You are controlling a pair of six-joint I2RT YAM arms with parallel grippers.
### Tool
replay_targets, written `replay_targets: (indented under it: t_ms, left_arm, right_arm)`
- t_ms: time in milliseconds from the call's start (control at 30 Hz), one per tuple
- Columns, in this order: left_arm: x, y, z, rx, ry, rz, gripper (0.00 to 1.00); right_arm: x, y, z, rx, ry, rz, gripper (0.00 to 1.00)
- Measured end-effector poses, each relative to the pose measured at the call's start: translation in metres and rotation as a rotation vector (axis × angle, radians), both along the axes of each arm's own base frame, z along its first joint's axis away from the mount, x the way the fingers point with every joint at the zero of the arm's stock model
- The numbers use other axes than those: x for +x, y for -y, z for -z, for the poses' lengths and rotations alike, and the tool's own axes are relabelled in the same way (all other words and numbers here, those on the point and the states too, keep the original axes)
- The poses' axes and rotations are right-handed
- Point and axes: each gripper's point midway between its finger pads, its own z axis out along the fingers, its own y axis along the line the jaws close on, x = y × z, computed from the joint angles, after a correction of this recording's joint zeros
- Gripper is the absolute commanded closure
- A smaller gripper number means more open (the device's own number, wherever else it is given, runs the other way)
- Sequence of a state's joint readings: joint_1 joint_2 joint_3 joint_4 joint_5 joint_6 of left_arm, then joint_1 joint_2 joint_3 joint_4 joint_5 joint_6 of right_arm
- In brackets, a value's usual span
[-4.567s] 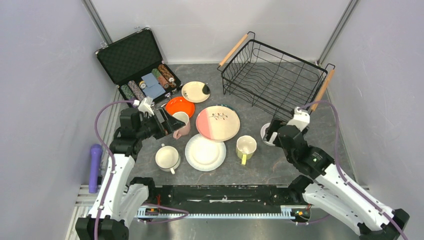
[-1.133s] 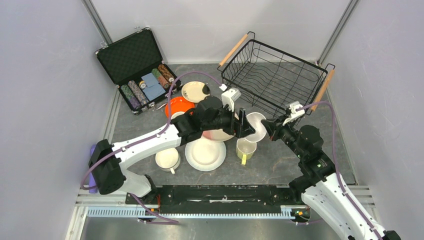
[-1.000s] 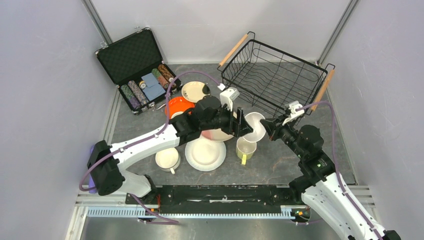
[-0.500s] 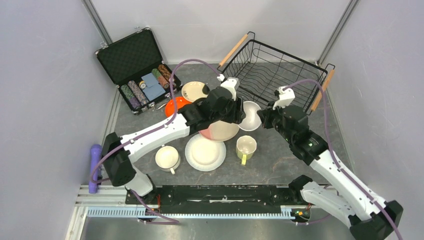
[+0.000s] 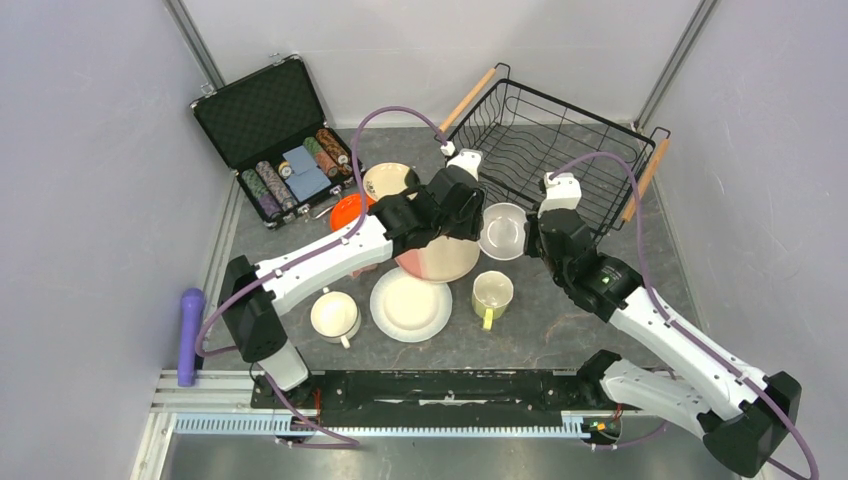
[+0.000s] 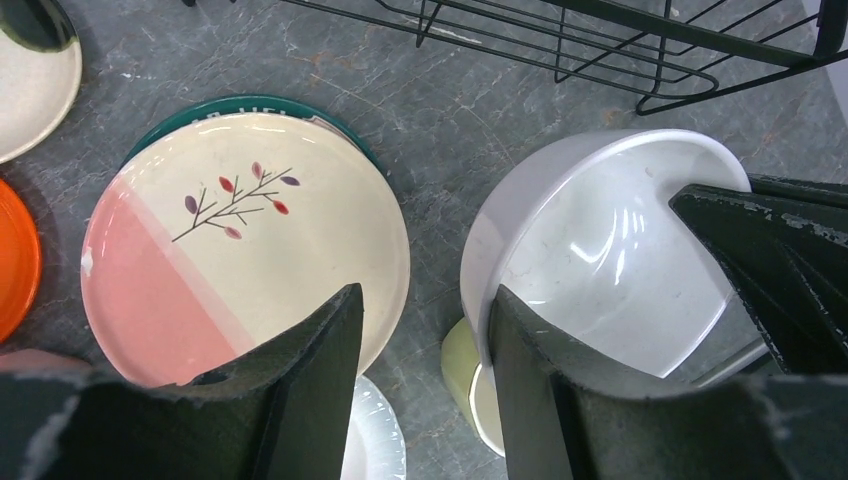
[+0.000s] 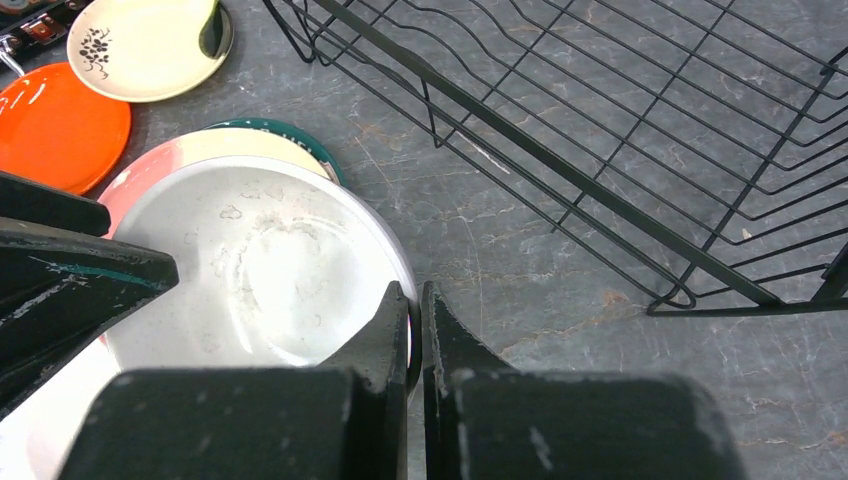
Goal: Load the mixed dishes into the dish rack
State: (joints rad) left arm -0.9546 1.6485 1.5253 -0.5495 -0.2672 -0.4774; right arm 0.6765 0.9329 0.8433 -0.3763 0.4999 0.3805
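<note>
The small white bowl (image 5: 503,230) hangs above the table just in front of the dish rack (image 5: 575,105), a black wire basket with wooden handles. My right gripper (image 7: 415,290) is shut on the bowl (image 7: 260,270) at its right rim. My left gripper (image 6: 424,295) is open at the bowl's (image 6: 600,270) left side. Its right finger is against the inside of the wall, so the rim lies between the jaws with a wide gap. Below lie the pink-cream plate (image 6: 240,260) on a teal-rimmed one and the yellow-green mug (image 5: 492,293).
A white plate (image 5: 410,305) and a white mug (image 5: 333,315) sit near the front. An orange plate (image 5: 350,208) and a spotted plate (image 5: 385,180) lie behind the left arm. The open black case (image 5: 270,120) with chips stands at the back left.
The right arm has carried the bowl back toward the rack and it has turned level. The left gripper's jaws have narrowed around the rim. The right gripper has stayed shut on it.
</note>
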Motion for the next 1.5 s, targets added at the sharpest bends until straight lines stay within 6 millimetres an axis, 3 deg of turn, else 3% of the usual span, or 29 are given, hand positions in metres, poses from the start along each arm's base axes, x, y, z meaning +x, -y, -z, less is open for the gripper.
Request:
replay_targets:
  t_ms: [200,333,467,567,600,633,667,700,733,767,967,1100,1167,1333,1500]
  left_arm:
    - [0.001,0.0,0.002,0.02,-0.007,0.001,0.47]
    - [0.002,0.006,0.011,0.033,-0.024,0.015,0.77]
    - [0.001,0.014,0.017,0.046,-0.045,0.038,0.81]
    - [0.003,0.016,0.022,0.056,-0.055,0.039,0.97]
    - [0.004,0.016,0.023,0.061,-0.055,0.04,0.98]
    - [0.005,0.016,0.025,0.066,-0.054,0.041,0.98]
    - [0.005,0.017,0.025,0.066,-0.054,0.041,0.98]
    - [0.006,0.016,0.025,0.066,-0.053,0.04,0.98]
    - [0.007,0.015,0.025,0.069,-0.051,0.039,0.98]
    - [0.008,0.015,0.026,0.067,-0.053,0.042,0.98]
    - [0.015,-0.002,0.039,0.035,-0.041,0.054,0.98]
    - [0.006,-0.02,0.041,-0.058,-0.008,0.129,0.98]
    - [0.001,-0.026,0.032,-0.103,0.043,0.161,0.98]
    - [-0.018,-0.027,-0.014,-0.264,0.284,0.295,0.98]
    - [-0.029,-0.032,-0.043,-0.34,0.474,0.364,0.98]
  right_arm:
    - [0.001,0.001,0.001,-0.01,0.001,0.016,1.0]
    - [0.001,-0.002,0.004,-0.012,-0.006,0.012,1.0]
    - [0.001,-0.005,0.007,-0.02,-0.012,0.006,1.0]
    - [0.001,-0.007,0.005,-0.014,-0.004,-0.001,1.0]
    - [0.002,-0.008,0.005,-0.012,-0.003,-0.004,0.97]
    - [0.002,-0.01,0.004,-0.01,-0.001,-0.013,0.82]
    - [0.001,-0.011,0.004,-0.012,-0.002,-0.02,0.6]
    - [0.001,-0.011,0.004,-0.008,-0.002,-0.025,0.21]
    - [0.001,-0.014,0.003,-0.001,0.005,-0.039,0.07]
    - [0.001,-0.018,-0.001,0.013,0.015,-0.059,0.03]
    - [-0.008,-0.028,-0.03,0.057,0.099,-0.163,0.02]
    - [-0.025,-0.043,-0.049,0.067,0.154,-0.334,0.02]
    - [-0.034,-0.052,-0.057,0.068,0.175,-0.425,0.02]
    - [-0.055,-0.082,-0.086,0.078,0.228,-0.669,0.02]
    - [-0.072,-0.099,-0.09,0.109,0.221,-0.803,0.02]
